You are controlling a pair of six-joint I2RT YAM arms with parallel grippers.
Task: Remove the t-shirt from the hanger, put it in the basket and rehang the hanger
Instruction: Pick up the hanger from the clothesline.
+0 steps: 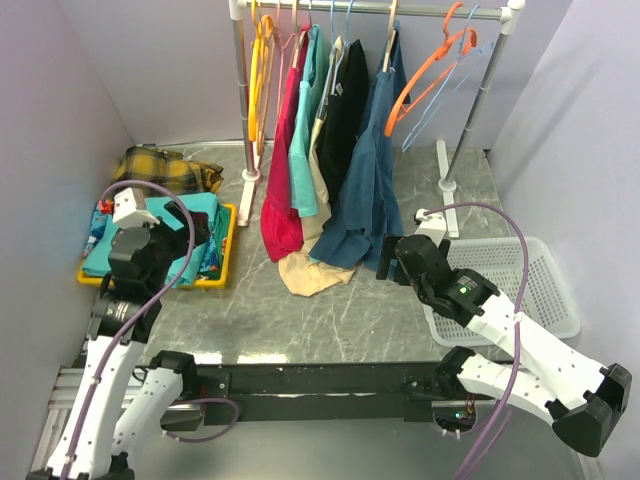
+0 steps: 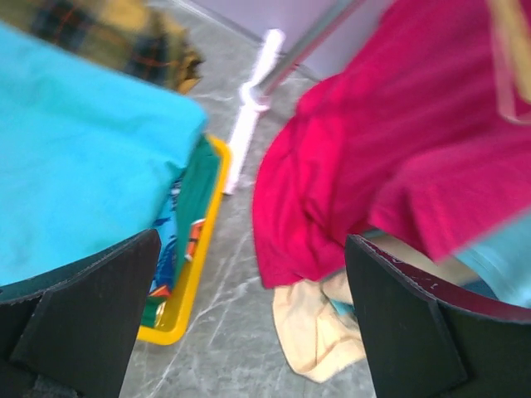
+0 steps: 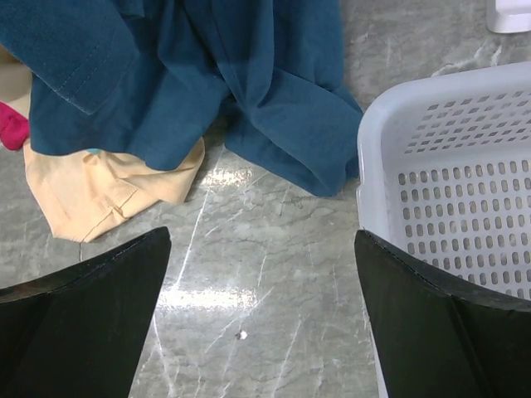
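Observation:
Several t-shirts hang on hangers from a rail [image 1: 400, 8]: a crimson one [image 1: 282, 150], a teal one [image 1: 303, 130], a cream one [image 1: 310, 268], a black one [image 1: 345, 105] and a dark blue one [image 1: 370, 190]. The crimson shirt [image 2: 390, 141] and cream hem [image 2: 319, 332] show in the left wrist view. The blue shirt's hem [image 3: 274, 108] and cream hem [image 3: 99, 191] show in the right wrist view. My left gripper [image 1: 190, 235] is open and empty, left of the crimson shirt. My right gripper [image 1: 385, 262] is open and empty, by the blue shirt's hem.
A yellow tray [image 1: 225, 255] with folded clothes, a cyan one [image 2: 75, 157] on top, sits at left. A plaid cloth [image 1: 165, 170] lies behind it. A white perforated basket [image 1: 545, 290] stands at right, also in the right wrist view [image 3: 448, 166]. Empty orange and blue hangers [image 1: 435, 70] hang on the rail.

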